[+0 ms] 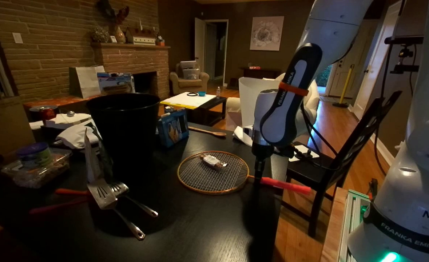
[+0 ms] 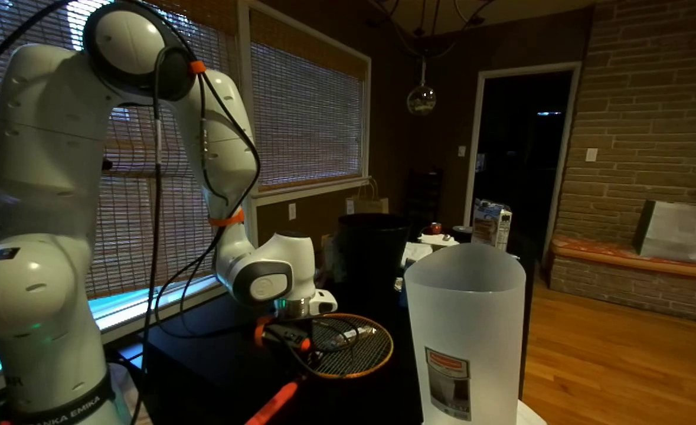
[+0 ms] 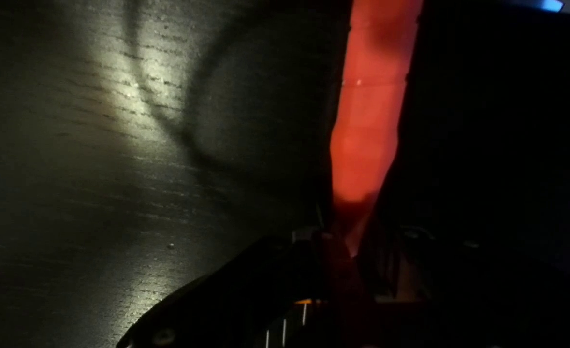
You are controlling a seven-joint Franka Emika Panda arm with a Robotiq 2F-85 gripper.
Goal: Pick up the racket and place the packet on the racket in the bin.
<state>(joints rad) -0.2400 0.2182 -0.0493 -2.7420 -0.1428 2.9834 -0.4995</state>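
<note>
Grasp looks made, delivery to come

In an exterior view our gripper (image 1: 258, 177), right of centre, points straight down at the neck of the racket (image 1: 214, 181). In the wrist view its jaws are drawn in about the narrow end of the red handle (image 3: 372, 111); we take that for a hold, though the gloom hides the contact. Nothing looks lifted yet: the racket seems to lie flat on the surface (image 1: 199, 222), mid-frame, the packet (image 1: 210, 160) resting on its strings. The bin (image 1: 125, 125) stands left of centre, well apart; raising, carrying level and tipping remain for us. In an exterior view the arm (image 2: 129, 42) stands at left, bends at upper left and reaches down to centre, wrist upright over the racket.
</note>
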